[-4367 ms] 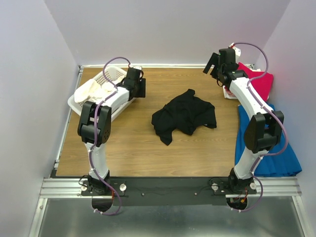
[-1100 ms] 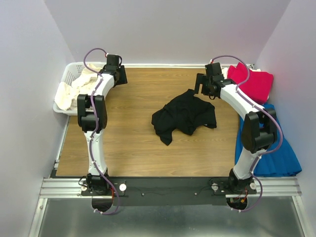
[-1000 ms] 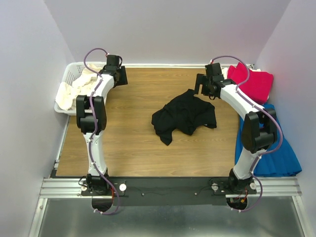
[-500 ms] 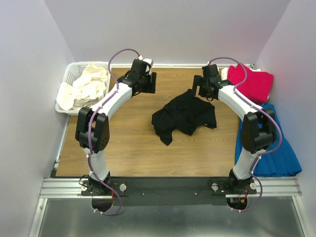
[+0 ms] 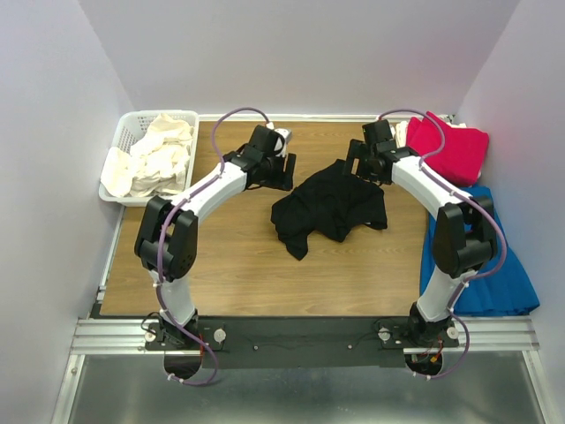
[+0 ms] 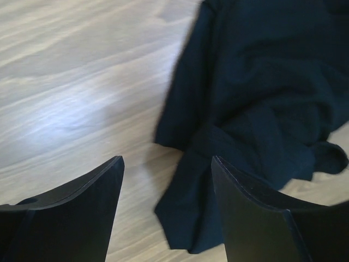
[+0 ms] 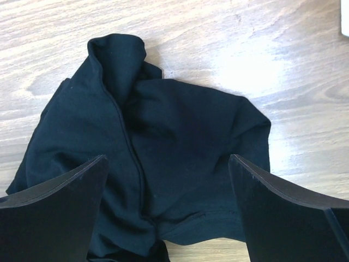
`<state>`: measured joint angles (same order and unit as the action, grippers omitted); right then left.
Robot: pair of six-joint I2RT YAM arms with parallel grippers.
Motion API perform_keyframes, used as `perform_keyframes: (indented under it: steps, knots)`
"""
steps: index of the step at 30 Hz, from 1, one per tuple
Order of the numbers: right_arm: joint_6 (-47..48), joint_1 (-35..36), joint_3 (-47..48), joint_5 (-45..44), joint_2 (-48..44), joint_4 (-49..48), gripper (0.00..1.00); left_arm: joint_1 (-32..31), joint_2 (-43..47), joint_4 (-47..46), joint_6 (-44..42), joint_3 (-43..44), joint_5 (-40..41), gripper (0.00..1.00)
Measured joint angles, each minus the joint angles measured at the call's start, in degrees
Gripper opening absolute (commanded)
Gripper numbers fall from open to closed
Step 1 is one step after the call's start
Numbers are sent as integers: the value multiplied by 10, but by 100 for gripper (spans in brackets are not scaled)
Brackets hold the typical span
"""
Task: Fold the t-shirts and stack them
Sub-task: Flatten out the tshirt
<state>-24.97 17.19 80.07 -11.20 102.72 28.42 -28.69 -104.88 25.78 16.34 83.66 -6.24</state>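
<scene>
A crumpled black t-shirt [image 5: 328, 210] lies in the middle of the wooden table [image 5: 238, 265]; it also fills the left wrist view [image 6: 262, 98] and the right wrist view [image 7: 152, 158]. My left gripper [image 5: 281, 174] hangs open just left of the shirt's far edge, nothing between its fingers [image 6: 82, 213]. My right gripper [image 5: 364, 166] hovers open over the shirt's far right part, empty. A red t-shirt [image 5: 450, 146] lies at the far right. Cream-white t-shirts [image 5: 150, 159] fill the basket.
The white lattice basket [image 5: 122, 134] stands at the far left corner, partly off the table. A blue cloth [image 5: 481, 265] lies along the right edge. Grey walls close in on three sides.
My left arm has swung from the basket rightward to the black shirt's left side. The right gripper has come down toward the shirt. The shirt has not moved.
</scene>
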Motion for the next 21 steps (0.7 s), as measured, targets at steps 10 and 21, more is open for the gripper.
perform_keyframes:
  steps: [10,21]
  knots:
    - [-16,0,-1,2,0,2,100,-39,-1,-2,0,1,-42,75]
    - [-24,0,-6,2,0,5,100,-53,-55,-17,0,30,-66,75]
